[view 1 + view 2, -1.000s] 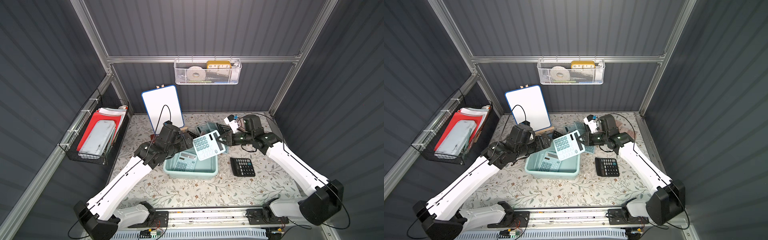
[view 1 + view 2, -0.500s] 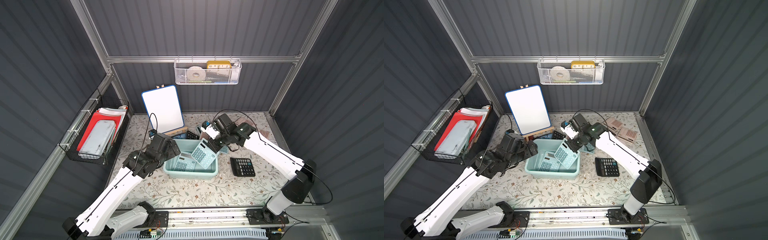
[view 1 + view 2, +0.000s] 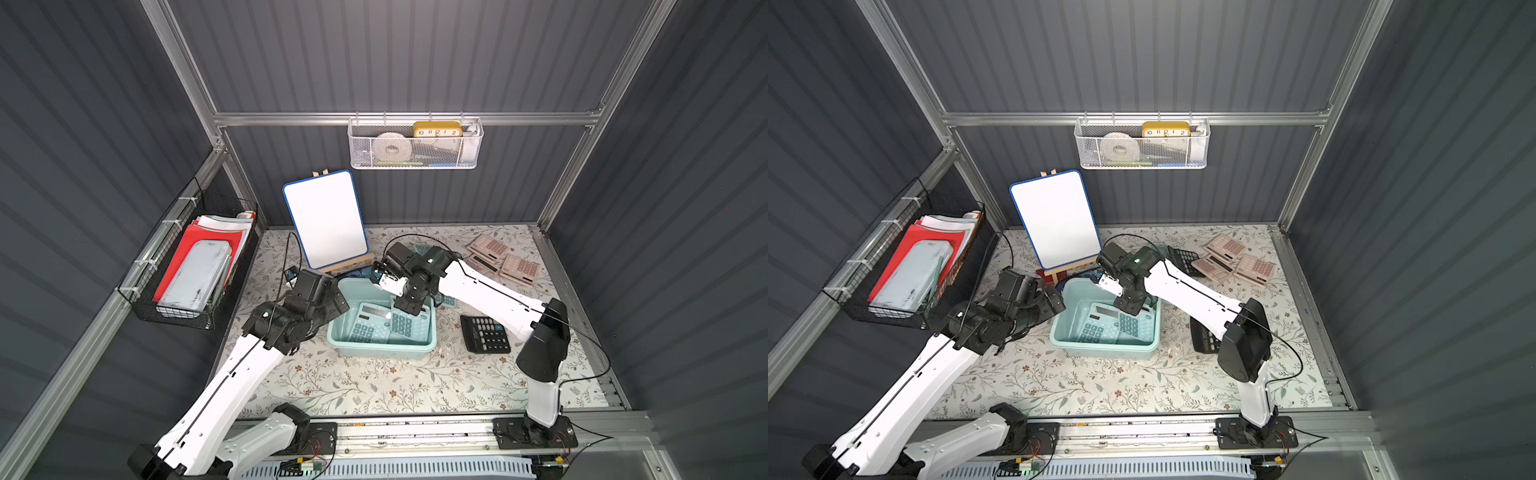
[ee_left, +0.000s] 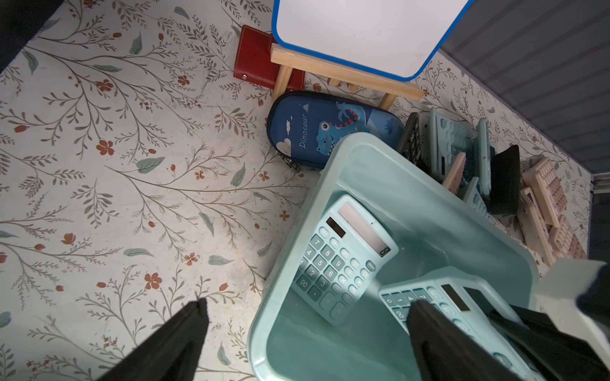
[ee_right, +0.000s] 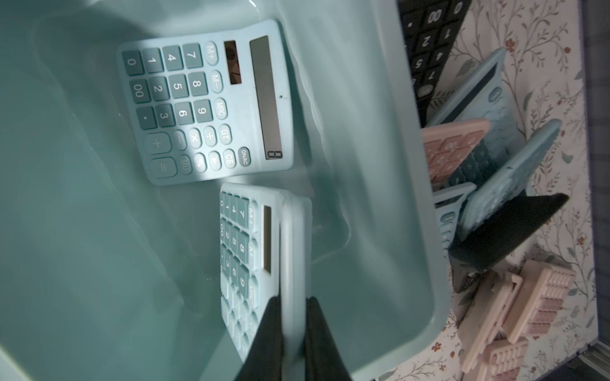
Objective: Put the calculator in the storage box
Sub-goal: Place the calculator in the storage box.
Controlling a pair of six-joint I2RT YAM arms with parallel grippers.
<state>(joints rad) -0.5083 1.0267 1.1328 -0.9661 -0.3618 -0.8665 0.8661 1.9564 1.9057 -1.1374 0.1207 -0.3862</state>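
The storage box (image 3: 380,350) is a pale mint-teal tub in the middle of the floral mat, also seen in a top view (image 3: 1104,352). My right gripper (image 5: 293,298) is shut on the display edge of a light blue calculator (image 5: 246,244) and holds it tilted, low inside the box's right half (image 3: 409,328). A second light blue calculator (image 5: 204,99) lies flat in the left half. My left gripper (image 4: 308,305) is open and holds nothing. It hangs over the box's left rim (image 4: 280,270).
A whiteboard on an easel (image 3: 326,220) stands behind the box, with a blue dinosaur pencil case (image 4: 330,128) and a red wallet (image 4: 257,62) at its foot. Several calculators (image 4: 462,158) are piled behind the box. A black calculator (image 3: 484,338) lies to its right, pink ones (image 3: 503,259) beyond.
My right gripper has carried the calculator from above the box's far right corner down into the box. The left arm has drawn back to the box's left rim.
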